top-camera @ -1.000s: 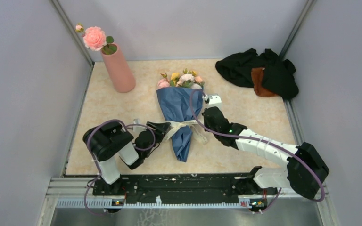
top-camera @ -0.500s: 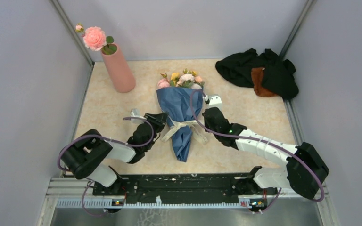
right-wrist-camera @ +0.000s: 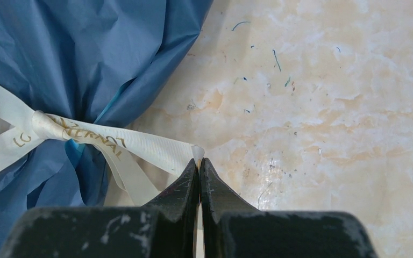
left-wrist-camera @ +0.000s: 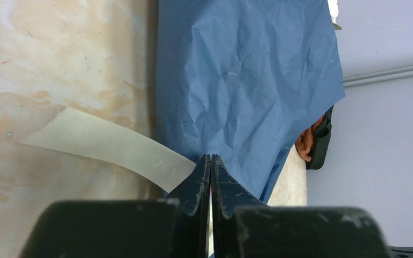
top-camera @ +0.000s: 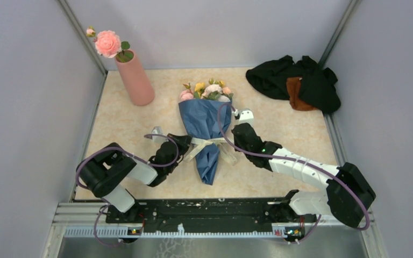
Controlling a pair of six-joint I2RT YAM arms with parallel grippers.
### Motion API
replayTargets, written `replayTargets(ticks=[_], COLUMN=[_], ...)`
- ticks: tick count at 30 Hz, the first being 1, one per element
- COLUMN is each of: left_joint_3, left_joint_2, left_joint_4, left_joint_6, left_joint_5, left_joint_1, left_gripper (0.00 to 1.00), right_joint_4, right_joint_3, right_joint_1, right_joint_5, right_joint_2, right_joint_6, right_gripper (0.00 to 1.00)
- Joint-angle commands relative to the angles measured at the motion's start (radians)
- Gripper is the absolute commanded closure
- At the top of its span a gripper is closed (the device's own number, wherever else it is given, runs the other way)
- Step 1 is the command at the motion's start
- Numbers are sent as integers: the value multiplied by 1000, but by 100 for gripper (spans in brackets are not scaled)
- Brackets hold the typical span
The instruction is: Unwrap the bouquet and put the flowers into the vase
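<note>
Cream ribbon (right-wrist-camera: 140,146) is being pinched at both tails. The right gripper (right-wrist-camera: 199,161) is clamping one end with its jaws pressed together, and the left gripper (left-wrist-camera: 211,158), jaws likewise together, is apparently nipping the other tail at its very tips. The bouquet (top-camera: 204,126) is lying between the two grippers, its blue paper (left-wrist-camera: 236,80) just ahead of the left fingertips. To loosen the tie cleanly, each gripper should be pulling straight outward from the knot (right-wrist-camera: 43,124), low and evenly, so the cone is not dragging sideways. The vase (top-camera: 134,80) is standing well beyond the left gripper.
</note>
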Motion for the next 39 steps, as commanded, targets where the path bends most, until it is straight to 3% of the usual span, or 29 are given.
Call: replayTargets(ticks=[1,3,6,10,13,30,39], left_joint_3=[19,12,-29,-108,-159,-108,-104], left_joint_2=[-7,-25,-70,-152,-165,281,270], left_joint_4=[-23,-48,-49,-81,-63,440,454], left_joint_6=[6,5,-14,-96,-180,-252,-196], left_joint_5=[15,15,19,38,55,45,-77], left_joint_1=[-2,-2,-3,-6,-8,-9,-6], left_gripper=[95,89,67,50,32,39,44], right_joint_4=[29,33,35,39,44,21,36], right_joint_3=[-6,-8,-8,-10,-10,1,3], right_joint_1=[-8,-9,-8,-9,-9,-11,-11], right_joint_5=[11,7,5,3,-6,4,-4], right_joint_2=[-31,-28,-27,-26,-23,-27,0], right_joint_6=[-5,-3,-3,-4,-2,-13,-15], right_gripper=[100,100,100,100,100,100,100])
